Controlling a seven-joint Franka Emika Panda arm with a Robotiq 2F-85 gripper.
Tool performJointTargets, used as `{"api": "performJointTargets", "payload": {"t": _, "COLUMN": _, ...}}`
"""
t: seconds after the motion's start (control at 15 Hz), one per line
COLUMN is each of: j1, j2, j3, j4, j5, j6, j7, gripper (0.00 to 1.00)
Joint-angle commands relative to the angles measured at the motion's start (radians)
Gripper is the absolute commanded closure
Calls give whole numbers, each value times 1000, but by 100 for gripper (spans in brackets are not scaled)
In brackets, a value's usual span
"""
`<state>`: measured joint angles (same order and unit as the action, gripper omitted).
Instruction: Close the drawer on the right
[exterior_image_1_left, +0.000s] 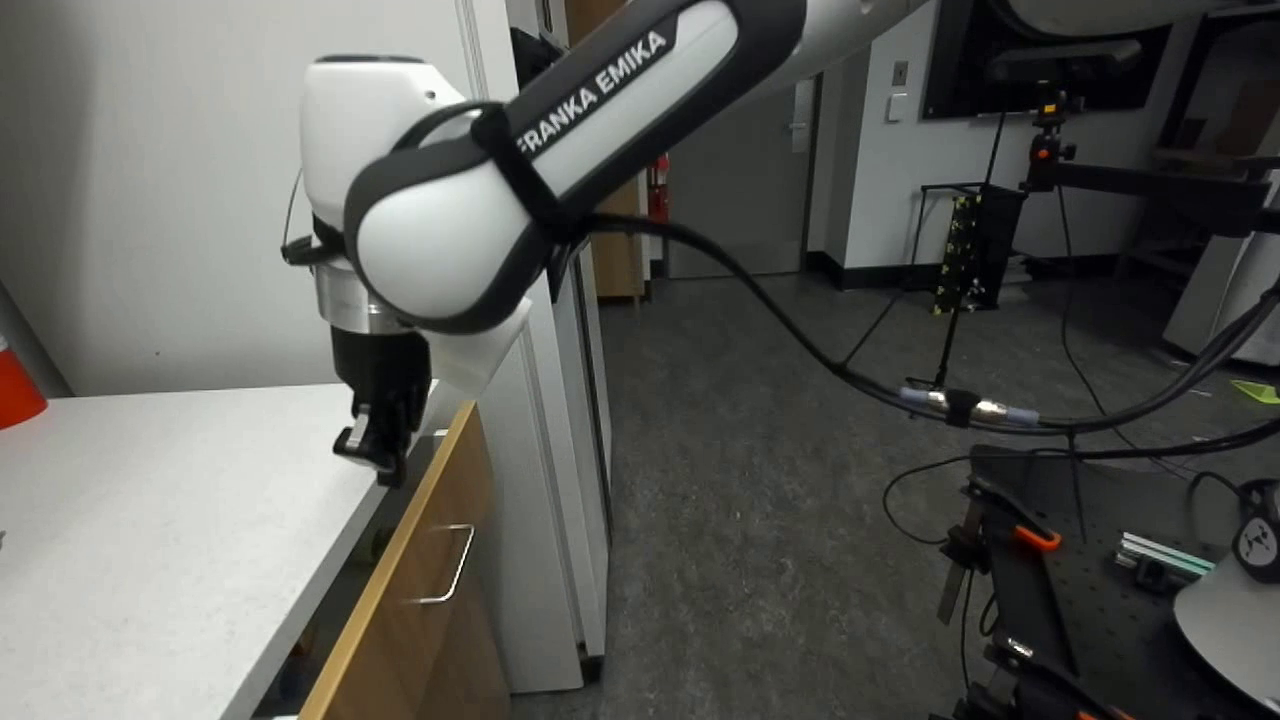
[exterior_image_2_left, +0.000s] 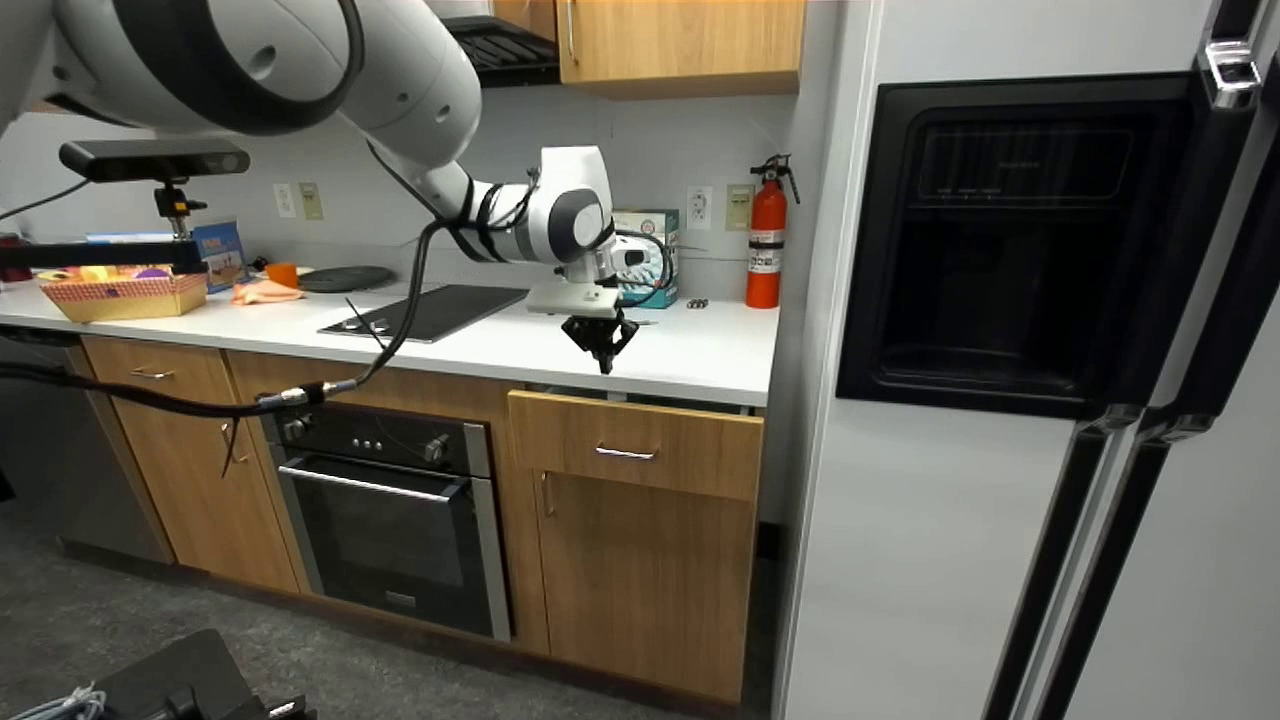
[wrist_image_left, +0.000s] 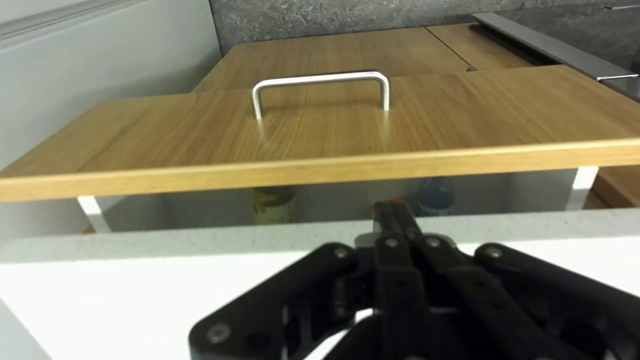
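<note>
The drawer has a light tan wood front and stands partly pulled out under the countertop. It also shows in another exterior view and in the wrist view. Its thin silver bar handle is on the front, also seen in both exterior views. My gripper is shut and empty, fingers pointing down. In an exterior view it hovers at the countertop's front edge, on the inner side of the drawer front. It also shows above the drawer gap. I cannot tell whether the fingertips touch anything.
The white countertop lies above the drawer. The drawer holds a yellowish container and a dark-capped bottle. A white fridge stands beside the cabinet. An oven, cooktop and red extinguisher are nearby.
</note>
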<state>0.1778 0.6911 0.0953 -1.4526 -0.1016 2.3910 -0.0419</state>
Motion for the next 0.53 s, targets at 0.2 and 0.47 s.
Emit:
{"api": "performJointTargets", "payload": {"t": 0.2, "j1": -18, "j2": -46, "j3": 11, "j4": 117, "j5": 11, "j6": -257, "j7": -101, "gripper": 100}}
{"api": "performJointTargets", "payload": {"t": 0.47, "j1": -19, "j2": 11, "j3": 4, "j4": 166, "j5": 15, "j6": -322, "j7": -83, "gripper": 100}}
